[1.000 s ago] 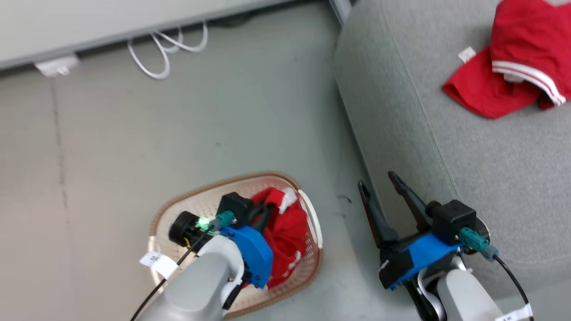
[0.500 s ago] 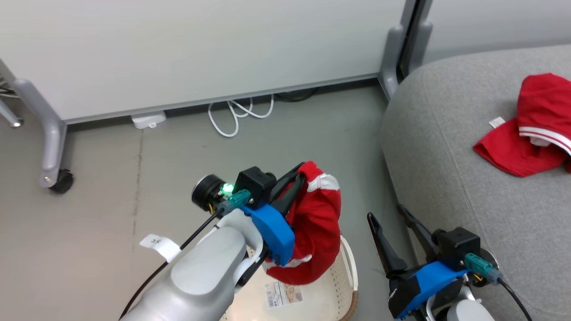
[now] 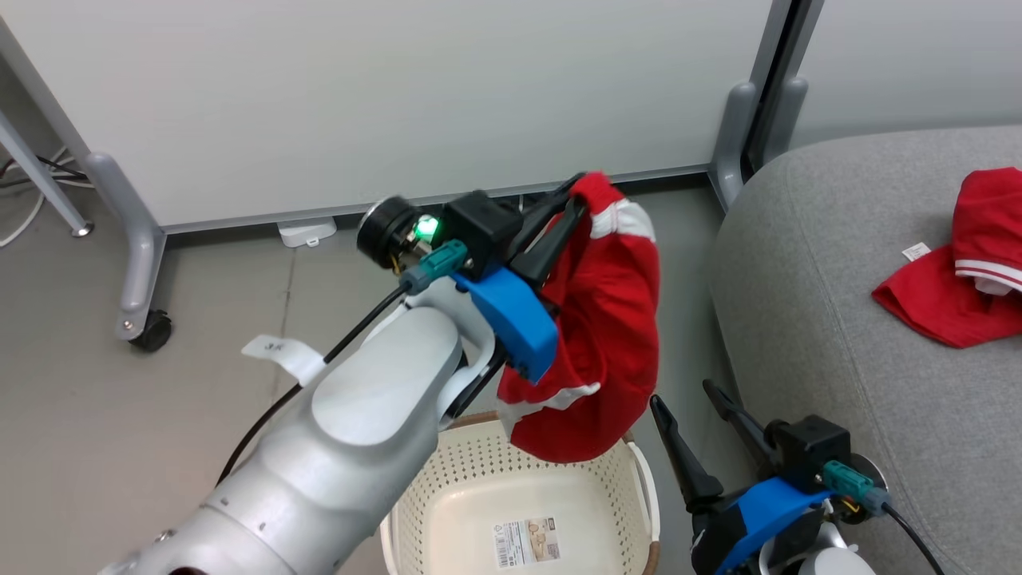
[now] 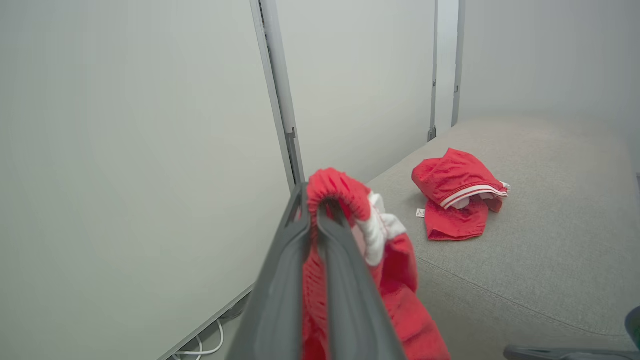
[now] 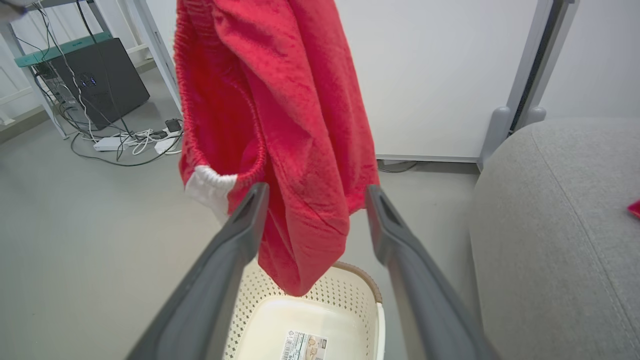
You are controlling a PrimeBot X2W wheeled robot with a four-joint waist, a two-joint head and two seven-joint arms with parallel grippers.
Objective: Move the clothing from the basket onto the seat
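Note:
My left gripper (image 3: 571, 200) is shut on a red garment with white trim (image 3: 607, 335), which hangs from it well above the cream perforated basket (image 3: 511, 479). The left wrist view shows the fabric (image 4: 332, 192) bunched over my closed fingers (image 4: 280, 280). A second red garment (image 3: 962, 275) lies crumpled on the grey seat (image 3: 838, 319), also on the cushion in the left wrist view (image 4: 457, 192). My right gripper (image 3: 691, 411) stands open beside the seat's edge, nothing between its fingers; its wrist view looks ahead and slightly down at the hanging garment (image 5: 280, 125) above the basket (image 5: 320, 305).
A white partition on a wheeled grey leg (image 3: 140, 263) stands behind the basket, with a second grey post (image 3: 738, 136) by the seat's corner. A white power strip (image 3: 307, 231) lies at the wall's foot. Cables and a dark box (image 5: 105, 80) sit far left.
My left gripper has lifted the red garment out of the basket and carried it up. The head camera has tilted up, so the whole picture has shifted. The right gripper stays open.

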